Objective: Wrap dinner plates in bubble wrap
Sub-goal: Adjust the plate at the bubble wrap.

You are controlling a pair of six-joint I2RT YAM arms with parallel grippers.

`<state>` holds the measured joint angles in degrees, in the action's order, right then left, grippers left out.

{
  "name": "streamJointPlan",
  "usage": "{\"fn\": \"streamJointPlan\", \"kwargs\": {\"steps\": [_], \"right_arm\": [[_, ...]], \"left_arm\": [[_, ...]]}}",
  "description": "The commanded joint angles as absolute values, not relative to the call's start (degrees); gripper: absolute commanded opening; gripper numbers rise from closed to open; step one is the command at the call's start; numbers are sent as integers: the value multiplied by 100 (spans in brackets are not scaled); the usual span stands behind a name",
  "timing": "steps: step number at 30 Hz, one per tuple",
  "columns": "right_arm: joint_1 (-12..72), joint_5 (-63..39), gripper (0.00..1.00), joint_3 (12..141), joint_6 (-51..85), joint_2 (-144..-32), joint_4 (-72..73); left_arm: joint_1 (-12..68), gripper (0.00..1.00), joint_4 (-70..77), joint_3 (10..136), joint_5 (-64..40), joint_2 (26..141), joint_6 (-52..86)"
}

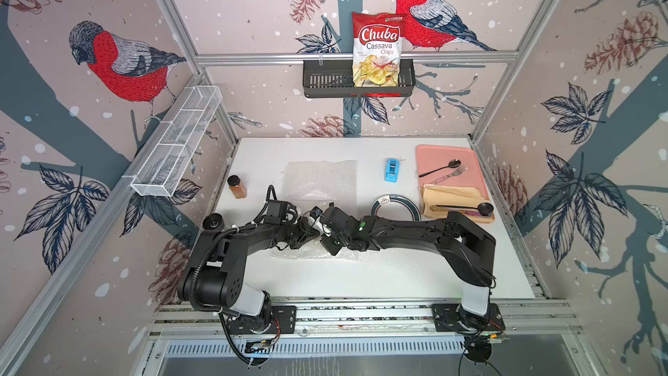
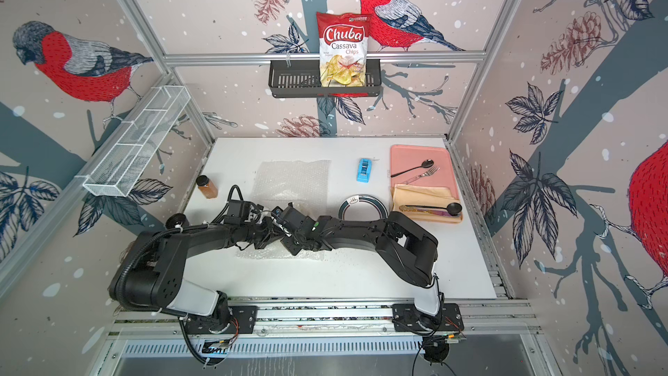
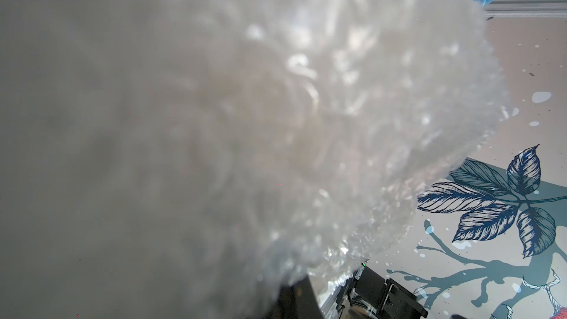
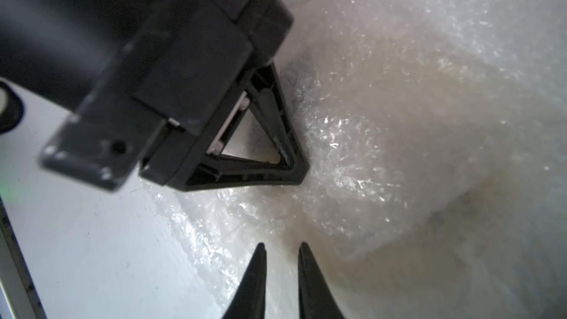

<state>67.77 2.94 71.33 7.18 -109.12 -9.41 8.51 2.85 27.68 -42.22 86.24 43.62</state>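
Both arms fold inward low, the left arm (image 1: 249,238) and right arm (image 1: 408,235) meeting wrist to wrist (nearly touching). The left gripper (image 4: 299,168) is closed tip to tip; the right gripper (image 4: 282,251) has its jaws slightly parted.

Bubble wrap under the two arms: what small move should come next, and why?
Probably the right gripper should lift clear of the bubble wrap. Its jaws stand parted with nothing between them, while the left gripper is pinched shut on the fold and holds it.
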Motion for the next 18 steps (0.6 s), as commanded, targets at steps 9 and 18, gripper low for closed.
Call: {"fn": "streamJointPlan", "kwargs": {"steps": [9, 18], "right_arm": [[6763, 0, 27, 7341, 105, -11104, -684], [6751, -174, 26, 7451, 105, -11377, -856]], "left_arm": [[870, 0, -291, 2728, -3705, 8728, 4343], [870, 0, -290, 2725, -3700, 8754, 4333]]}}
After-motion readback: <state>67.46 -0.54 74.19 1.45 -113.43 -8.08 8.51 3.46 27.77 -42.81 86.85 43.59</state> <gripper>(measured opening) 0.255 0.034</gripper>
